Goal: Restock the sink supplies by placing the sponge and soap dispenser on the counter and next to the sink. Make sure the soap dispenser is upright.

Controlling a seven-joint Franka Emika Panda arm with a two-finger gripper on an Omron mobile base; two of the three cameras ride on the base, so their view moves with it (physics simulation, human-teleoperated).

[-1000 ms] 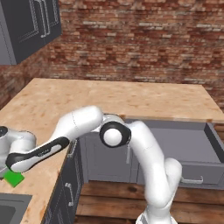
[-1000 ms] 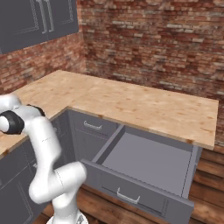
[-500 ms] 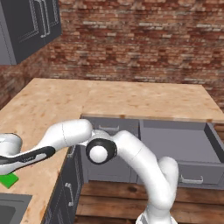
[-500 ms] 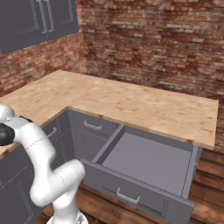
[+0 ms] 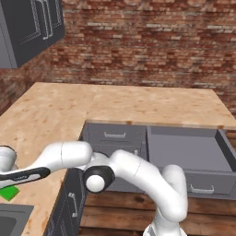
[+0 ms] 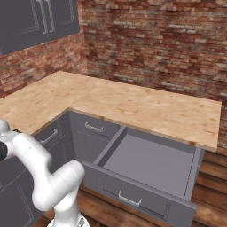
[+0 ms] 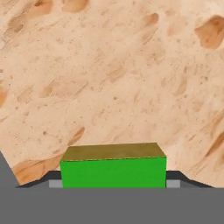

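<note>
The small flat bright-green sponge block (image 7: 113, 171) sits between the robot's jaws (image 7: 113, 184) in the hand view, its green face toward the camera and its duller olive top edge above. Short light grey finger tips (image 7: 176, 176) project at either lower side of the block, and the jaws appear clamped on it. Behind the sponge lies the light tan, mottled wood-grain worktop (image 7: 113, 70), seen close.

In the left base view the sponge (image 5: 8, 193) shows as a green patch at the near left edge of the worktop (image 5: 115, 103), just beneath the black-and-white wrist of the white arm (image 5: 64, 156). The arm reaches leftward and low from its base at the lower right. A corner of the dark grey sink basin (image 5: 10, 220) appears just nearer than the sponge, at the lower left.

To the right, under the worktop, a dark grey drawer (image 5: 189, 154) stands pulled open; in the right base view the same drawer (image 6: 146, 162) shows a bare grey interior. Dark grey wall cabinets (image 5: 30, 25) hang at upper left before a red brick wall (image 5: 147, 41).
</note>
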